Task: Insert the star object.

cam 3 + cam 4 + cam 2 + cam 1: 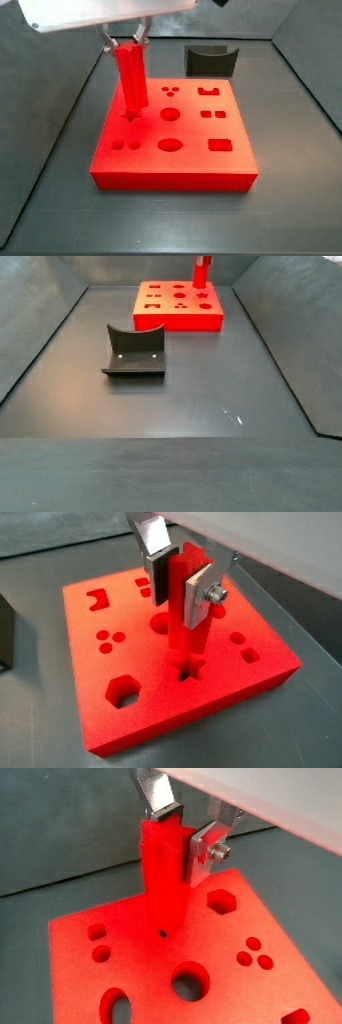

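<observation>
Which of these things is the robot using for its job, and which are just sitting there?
For the job:
star object, upright, its tip at the star hole
gripper, jaws shut on the star object
red block with shaped holes

Just lying about:
dark grey curved holder, on the floor apart from the block

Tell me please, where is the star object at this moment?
The star object stands upright in the hand, its lower end at the star-shaped hole of the red block; in a side view it is near the block's edge.
</observation>
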